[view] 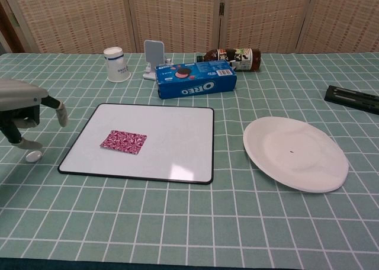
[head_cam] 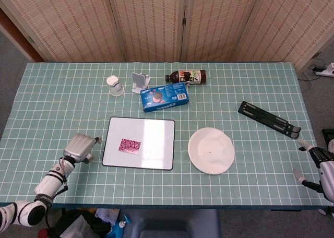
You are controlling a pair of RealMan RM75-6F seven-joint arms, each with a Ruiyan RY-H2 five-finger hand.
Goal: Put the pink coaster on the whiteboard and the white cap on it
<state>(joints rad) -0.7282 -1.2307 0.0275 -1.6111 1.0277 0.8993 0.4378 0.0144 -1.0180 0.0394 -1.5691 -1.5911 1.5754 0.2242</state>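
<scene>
The pink patterned coaster (head_cam: pixel 129 145) (view: pixel 123 141) lies flat on the left part of the whiteboard (head_cam: pixel 154 128) (view: pixel 172 125). A small white cap (view: pixel 34 156) rests on the cloth to the left of the board; I cannot make it out in the head view. My left hand (head_cam: pixel 79 146) (view: pixel 23 107) hangs just over the cap, left of the board, fingers apart and holding nothing. At the table's right edge my right hand (head_cam: pixel 314 165) has its fingers spread and is empty; the chest view does not show it.
A white plate (head_cam: pixel 211 150) (view: pixel 295 153) sits right of the board. Behind the board are an Oreo box (head_cam: pixel 165 96) (view: pixel 196 79), a lying bottle (head_cam: pixel 186 76), a phone stand (head_cam: pixel 140 82) and an upturned paper cup (head_cam: pixel 114 85). A black folding stand (head_cam: pixel 269 117) lies far right.
</scene>
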